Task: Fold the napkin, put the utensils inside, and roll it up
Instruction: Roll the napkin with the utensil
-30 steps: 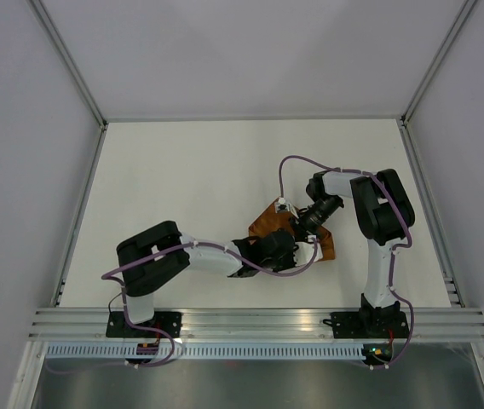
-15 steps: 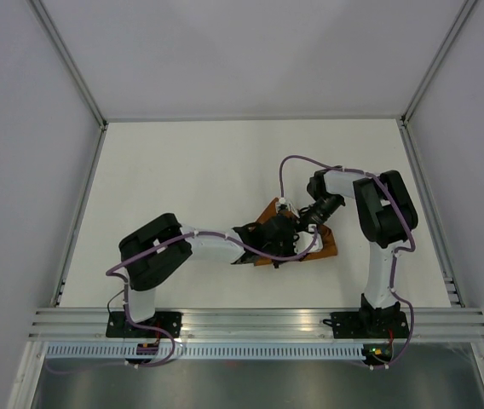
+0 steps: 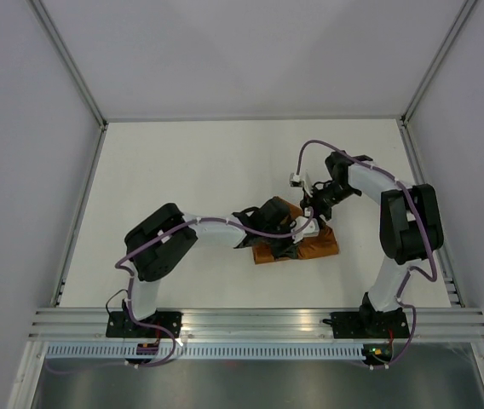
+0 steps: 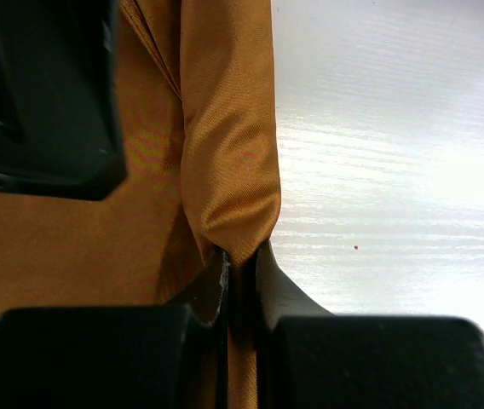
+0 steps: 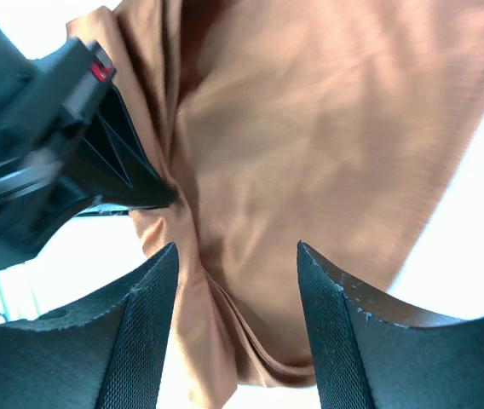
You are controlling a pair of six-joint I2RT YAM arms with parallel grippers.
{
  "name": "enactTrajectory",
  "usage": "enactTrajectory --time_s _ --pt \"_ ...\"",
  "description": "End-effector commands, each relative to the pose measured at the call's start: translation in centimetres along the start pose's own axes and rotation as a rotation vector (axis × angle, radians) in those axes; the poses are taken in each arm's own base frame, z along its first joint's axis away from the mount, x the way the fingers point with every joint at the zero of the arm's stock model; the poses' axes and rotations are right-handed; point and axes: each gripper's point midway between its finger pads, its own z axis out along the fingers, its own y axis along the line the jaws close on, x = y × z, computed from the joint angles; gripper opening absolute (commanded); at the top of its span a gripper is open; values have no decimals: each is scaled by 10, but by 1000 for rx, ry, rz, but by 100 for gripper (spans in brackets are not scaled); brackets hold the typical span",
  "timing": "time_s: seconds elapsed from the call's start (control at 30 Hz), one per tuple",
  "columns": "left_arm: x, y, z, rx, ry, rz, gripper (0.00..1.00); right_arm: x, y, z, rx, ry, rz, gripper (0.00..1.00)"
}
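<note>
napkin (image 3: 319, 244) lies as a bunched, folded strip on the white worktop (image 3: 182, 170), right of centre and toward the near edge. left arm (image 3: 208, 232) reaches across from its base, and the left claw (image 3: 286, 232) sits on the strip's left part. right arm (image 3: 400, 221) bends back over from the far side, with the right claw (image 3: 314, 209) just by the strip's far edge. from this height neither claw's state is clear.

left wrist view: the left claw (image 4: 242, 260) is clenched on a raised fold of the napkin (image 4: 225, 128), its two dark fingers (image 4: 212, 285) meeting with only cloth between them. flat cloth lies left of the fold and bare worktop (image 4: 395, 170) to its right. a black blocky shape (image 4: 37, 94) fills the upper left corner; what it is cannot be told.

right wrist view: the right claw (image 5: 235, 256) is released, its textured fingers (image 5: 144, 341) spread wide with nothing between them, over the creased napkin (image 5: 327, 128) that fills most of the view. the left claw (image 5: 131, 175) comes in at the left, its tip meeting a ridge of cloth.
</note>
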Motion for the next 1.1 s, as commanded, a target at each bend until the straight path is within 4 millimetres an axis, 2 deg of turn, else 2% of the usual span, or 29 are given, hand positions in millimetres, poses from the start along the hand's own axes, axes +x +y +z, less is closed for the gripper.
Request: enactTrajectory --time_s 0.0,0.03,0.1,0.13,0.2,0.23,0.27,0.4,0.43,0.5,0.53,0.6,0.63,0.7,0.73,0.8,0.83,1.07 --pt "64 -23 2 139 189 -219 2 -29 -11 -27 107 -104 -38 64" --pt "58 -24 3 172 174 -239 2 -30 -13 -34 121 -123 -28 64" --pt "65 -19 1 197 193 -318 2 -38 -7 -47 135 -167 -42 64" --pt "59 -20 2 238 181 -346 2 -38 -6 -55 148 -182 -47 64" --pt "60 -14 0 266 187 -412 2 -42 4 -66 183 -212 -96 63" --pt "61 -15 1 304 194 -448 2 -33 8 -65 193 -215 -91 64" --pt "61 -14 1 312 193 -476 2 -39 13 -74 245 -236 -154 64" --pt "61 -5 0 367 185 -575 2 -27 32 -73 332 -268 -247 67" --pt "66 -5 1 380 197 -605 2 -17 39 -69 363 -253 -265 67" --pt "62 -2 1 394 188 -625 2 -16 38 -68 422 -260 -321 69" --pt "65 -4 2 403 201 -643 2 -6 42 -59 443 -238 -335 70" --pt "61 -1 3 423 197 -663 2 -3 38 -53 498 -220 -377 71" --pt "60 0 3 430 202 -673 2 8 41 -39 506 -171 -397 71" --pt "61 1 5 436 217 -698 2 5 39 -29 554 -168 -445 71" --pt "61 0 5 441 220 -703 2 13 45 -13 542 -144 -474 71" --pt "60 0 7 449 226 -720 2 9 38 -10 603 -136 -518 72" --pt "61 1 7 450 231 -734 2 14 42 2 582 -119 -535 72" --pt "62 2 10 458 252 -767 2 13 40 25 602 -66 -600 72"
